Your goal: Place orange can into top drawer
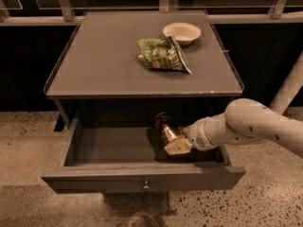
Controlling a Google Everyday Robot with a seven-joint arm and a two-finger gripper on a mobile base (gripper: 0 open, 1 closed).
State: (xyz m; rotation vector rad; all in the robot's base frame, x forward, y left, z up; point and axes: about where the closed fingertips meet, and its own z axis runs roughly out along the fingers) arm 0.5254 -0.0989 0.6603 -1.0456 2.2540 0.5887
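Observation:
The top drawer (142, 177) is pulled open below the grey cabinet top, its round metal knob at the centre of the front panel. The orange can (164, 128) is tilted on its side inside the drawer's right half, low over the drawer floor. My gripper (176, 142) reaches in from the right on a white arm and is shut on the orange can, its pale fingers (177, 147) around the can's near end.
On the cabinet top (99, 65) lie a green crinkled chip bag (161, 55) and a white bowl (182, 32) at the back right. A railing runs behind. A white post (289, 86) stands at the right. Speckled floor surrounds the cabinet.

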